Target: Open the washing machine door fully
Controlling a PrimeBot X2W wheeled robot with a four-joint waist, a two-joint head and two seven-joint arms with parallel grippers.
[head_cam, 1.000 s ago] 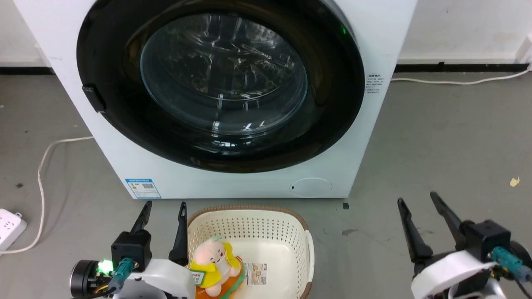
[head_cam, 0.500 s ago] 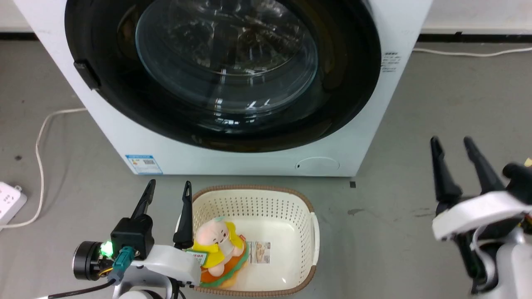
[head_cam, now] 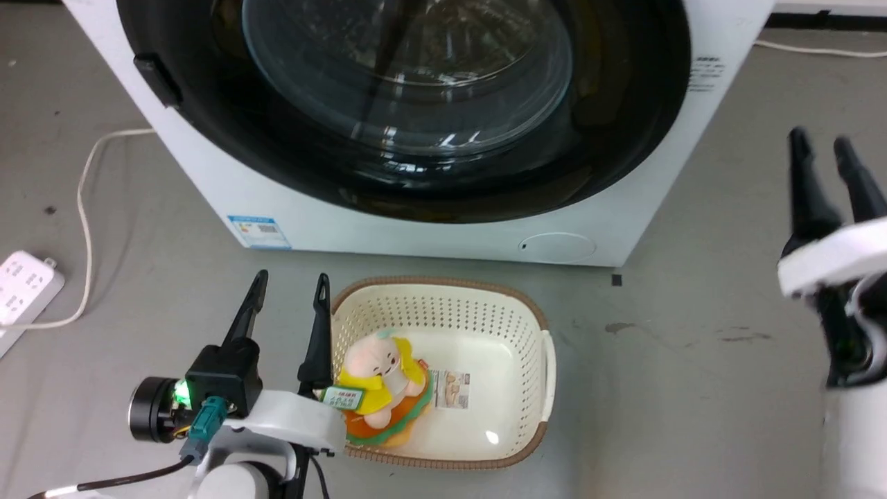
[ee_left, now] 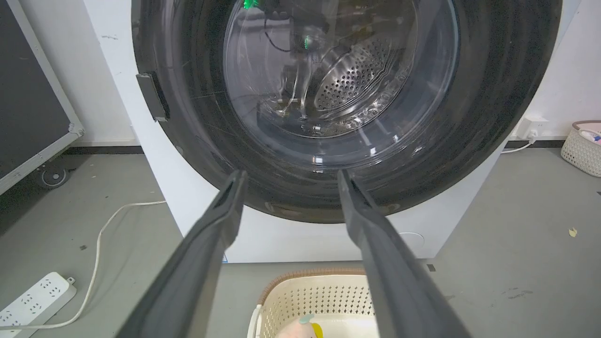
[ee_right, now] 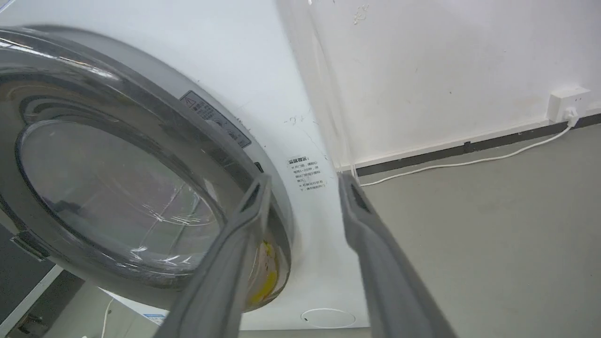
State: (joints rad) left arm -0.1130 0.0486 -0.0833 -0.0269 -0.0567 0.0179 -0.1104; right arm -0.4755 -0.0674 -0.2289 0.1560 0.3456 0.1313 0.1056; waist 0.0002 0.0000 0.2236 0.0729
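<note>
Head view: the round glossy black washing machine door point(head_cam: 409, 76) is sitting shut; left tool point(head_cam: 292, 277) and right tool point(head_cam: 820, 137) are gaping, empty.

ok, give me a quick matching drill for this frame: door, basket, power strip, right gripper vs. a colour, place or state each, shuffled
Things:
1. door
2. basket
3. power strip
4. right gripper

Descriptions:
A. white, far left on the floor
B. black ring, clear glass centre
C. up at the right, fingers apart, empty
D. cream, holds a toy

Pairs: 1-B, 2-D, 3-A, 4-C
</note>
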